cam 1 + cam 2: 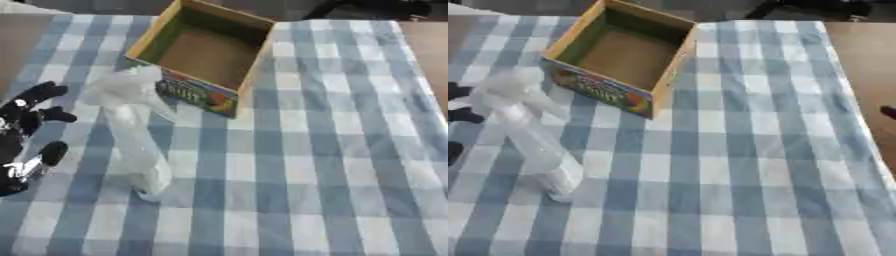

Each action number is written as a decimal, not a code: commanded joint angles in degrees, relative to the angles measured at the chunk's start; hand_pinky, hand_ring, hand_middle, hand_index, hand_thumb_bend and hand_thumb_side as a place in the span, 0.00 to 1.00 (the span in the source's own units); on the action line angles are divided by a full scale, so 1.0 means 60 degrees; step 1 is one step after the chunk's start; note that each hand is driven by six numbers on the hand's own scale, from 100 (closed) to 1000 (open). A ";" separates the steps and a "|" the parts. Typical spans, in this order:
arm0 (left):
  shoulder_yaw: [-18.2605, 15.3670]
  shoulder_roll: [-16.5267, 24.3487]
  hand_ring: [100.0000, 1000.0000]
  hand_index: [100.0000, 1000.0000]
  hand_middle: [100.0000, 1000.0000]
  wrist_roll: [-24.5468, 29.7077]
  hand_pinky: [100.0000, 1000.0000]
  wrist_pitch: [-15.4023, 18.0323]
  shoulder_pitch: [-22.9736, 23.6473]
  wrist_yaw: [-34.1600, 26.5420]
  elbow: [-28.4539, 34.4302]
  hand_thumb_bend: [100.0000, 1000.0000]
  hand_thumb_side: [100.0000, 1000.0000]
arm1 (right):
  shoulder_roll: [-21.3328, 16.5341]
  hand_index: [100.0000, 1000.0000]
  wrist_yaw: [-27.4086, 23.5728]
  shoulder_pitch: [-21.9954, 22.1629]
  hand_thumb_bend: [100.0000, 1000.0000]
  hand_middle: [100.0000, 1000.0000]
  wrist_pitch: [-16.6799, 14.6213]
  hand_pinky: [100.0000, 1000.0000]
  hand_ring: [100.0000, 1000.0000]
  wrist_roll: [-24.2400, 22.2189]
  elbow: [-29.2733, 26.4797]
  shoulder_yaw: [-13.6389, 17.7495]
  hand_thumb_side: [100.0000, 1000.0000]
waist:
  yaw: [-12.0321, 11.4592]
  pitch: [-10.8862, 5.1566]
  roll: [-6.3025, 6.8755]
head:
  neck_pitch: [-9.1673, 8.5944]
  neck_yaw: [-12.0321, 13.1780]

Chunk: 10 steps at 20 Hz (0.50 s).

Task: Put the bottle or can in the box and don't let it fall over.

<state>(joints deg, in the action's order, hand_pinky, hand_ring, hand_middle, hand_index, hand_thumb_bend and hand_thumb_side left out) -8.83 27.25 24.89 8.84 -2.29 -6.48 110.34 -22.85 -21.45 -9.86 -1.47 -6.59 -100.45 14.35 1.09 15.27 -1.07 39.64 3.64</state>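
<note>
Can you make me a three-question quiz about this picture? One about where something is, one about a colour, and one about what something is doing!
1. Where is the clear bottle?
A. inside the box
B. on the cloth, just in front of the box
C. on the floor

2. What colours is the checked cloth?
A. red and yellow
B. green and black
C. blue and white

3. What is in the box?
A. nothing
B. a can
C. a ball

Answers: 1 B, it stands outside the box, beside the left robot hand. 2 C, blue and white squares. 3 A, only its brown bottom shows.
</note>
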 commanded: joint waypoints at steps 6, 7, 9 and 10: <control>0.0258 0.0426 0.73 1.00 0.91 0.0098 1.00 -0.0346 -0.0319 0.0132 0.0015 0.33 0.41 | -0.0137 0.98 -0.0053 -0.0088 0.00 1.00 0.0034 0.83 1.00 -0.0048 -0.0046 0.0003 0.66 | 0.0029 -0.0094 0.0002 | -0.0128 0.0189; 0.0278 0.0429 0.73 1.00 0.90 0.0072 1.00 -0.0419 -0.0328 0.0166 -0.0005 0.33 0.43 | -0.0136 0.98 -0.0053 -0.0089 0.00 1.00 0.0035 0.83 1.00 -0.0052 -0.0044 0.0002 0.66 | 0.0031 -0.0093 0.0003 | -0.0132 0.0198; 0.0328 0.0429 0.73 1.00 0.90 -0.0011 1.00 -0.0613 -0.0345 0.0256 -0.0069 0.33 0.45 | -0.0134 0.98 -0.0054 -0.0094 0.00 1.00 0.0039 0.83 1.00 -0.0062 -0.0043 -0.0003 0.66 | 0.0034 -0.0095 0.0005 | -0.0164 0.0211; 0.0353 0.0425 0.73 1.00 0.89 -0.0059 1.00 -0.0704 -0.0354 0.0297 -0.0090 0.33 0.45 | -0.0135 0.98 -0.0057 -0.0097 0.00 1.00 0.0039 0.83 1.00 -0.0066 -0.0043 -0.0003 0.66 | 0.0035 -0.0099 0.0005 | -0.0180 0.0212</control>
<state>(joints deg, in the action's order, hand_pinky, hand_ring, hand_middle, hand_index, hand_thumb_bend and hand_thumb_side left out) -6.62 27.77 24.81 5.28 -4.04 -5.03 109.43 -22.84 -21.49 -10.06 -1.22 -6.82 -100.15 14.07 1.20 15.32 -1.12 39.27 4.73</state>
